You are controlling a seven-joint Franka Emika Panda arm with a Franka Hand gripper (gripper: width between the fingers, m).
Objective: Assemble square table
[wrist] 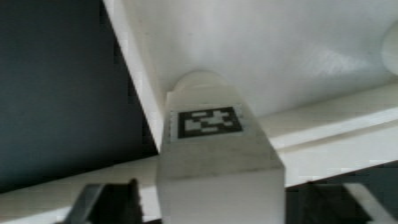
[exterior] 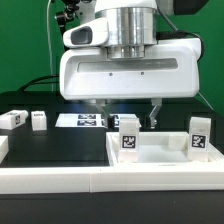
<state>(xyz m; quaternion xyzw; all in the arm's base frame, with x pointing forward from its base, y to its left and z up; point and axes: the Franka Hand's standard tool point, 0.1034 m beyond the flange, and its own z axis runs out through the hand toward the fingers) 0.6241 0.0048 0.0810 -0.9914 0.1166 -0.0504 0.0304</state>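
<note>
On the black table, toward the exterior view's right, the square tabletop (exterior: 160, 160) was laid flat. One tagged leg (exterior: 128, 135) was seen upright at its left corner and a second leg (exterior: 198, 136) at its right. Two loose legs (exterior: 13, 120) (exterior: 38, 120) were set close together on the left. The gripper (exterior: 127, 112) was held over the corner leg (wrist: 214, 125), jaws spread wide to either side, no contact seen. The marker board (exterior: 82, 121) was seen behind.

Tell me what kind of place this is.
Probably a robotics lab bench: a robot arm over a black table, a marker board of printed tags, and tagged white legs.
</note>
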